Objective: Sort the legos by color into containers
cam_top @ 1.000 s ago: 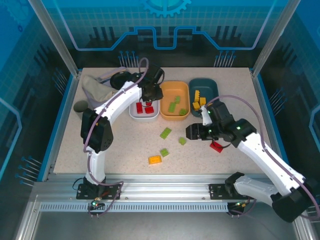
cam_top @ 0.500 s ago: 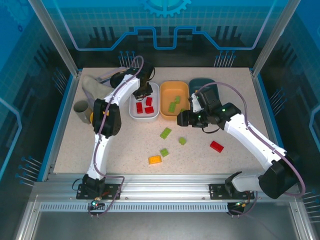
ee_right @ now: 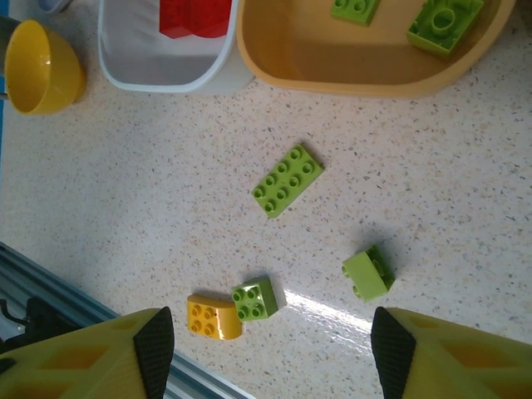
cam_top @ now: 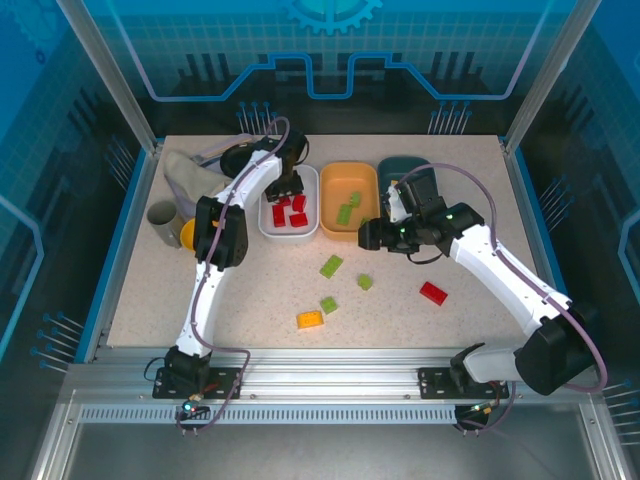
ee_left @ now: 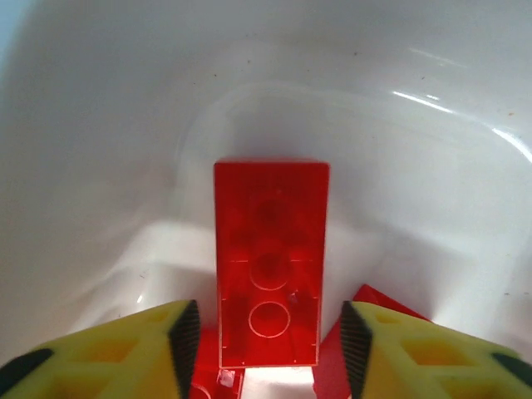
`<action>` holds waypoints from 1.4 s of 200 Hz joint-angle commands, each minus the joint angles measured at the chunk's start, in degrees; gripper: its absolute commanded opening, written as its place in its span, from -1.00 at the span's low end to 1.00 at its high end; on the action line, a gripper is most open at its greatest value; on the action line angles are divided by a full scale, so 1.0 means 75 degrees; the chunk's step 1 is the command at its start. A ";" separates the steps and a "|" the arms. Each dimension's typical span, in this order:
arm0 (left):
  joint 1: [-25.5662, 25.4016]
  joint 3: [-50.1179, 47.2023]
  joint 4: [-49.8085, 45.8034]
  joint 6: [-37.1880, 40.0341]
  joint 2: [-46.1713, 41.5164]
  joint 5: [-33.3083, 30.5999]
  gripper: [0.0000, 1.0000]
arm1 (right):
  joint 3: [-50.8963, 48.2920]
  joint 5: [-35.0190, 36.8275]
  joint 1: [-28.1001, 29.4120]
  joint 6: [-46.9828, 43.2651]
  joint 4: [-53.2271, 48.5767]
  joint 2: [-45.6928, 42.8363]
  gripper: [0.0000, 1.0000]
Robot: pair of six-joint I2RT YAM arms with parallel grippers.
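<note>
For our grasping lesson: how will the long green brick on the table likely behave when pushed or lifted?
The long green brick looks like rigid plastic, so probably won't flex. Lying flat, studs up, it should slide rather than roll or tip.

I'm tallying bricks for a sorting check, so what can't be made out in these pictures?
1. Dark teal tray, top view: the right arm covers most of it, so its bricks cannot be counted.
2. White tray, left wrist view: the fingers and bottom edge cut off reds beside the red brick.
3. Orange tray, right wrist view: top edge crops it and its green bricks.
</note>
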 commanded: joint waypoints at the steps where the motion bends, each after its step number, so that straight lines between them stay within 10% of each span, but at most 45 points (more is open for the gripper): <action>1: 0.0039 0.0335 -0.0305 0.0028 -0.0274 0.0083 0.14 | 0.0210 0.0390 -0.0118 -0.0275 -0.0474 0.0133 0.34; 63: -0.0216 -0.0555 0.0049 -0.0431 -0.2390 0.0614 0.35 | 0.0674 0.1685 0.0283 -0.1726 -0.1563 0.0687 0.26; 179: -0.1928 -1.0720 0.3860 -0.2482 -1.0112 0.2921 0.59 | 0.0813 0.1826 0.1471 -0.3081 -0.1392 0.3515 0.25; 280: -0.1993 -1.1600 0.3878 -0.2754 -1.1163 0.2655 0.64 | 0.1007 0.2017 0.1629 -0.2925 -0.1064 0.4347 -0.54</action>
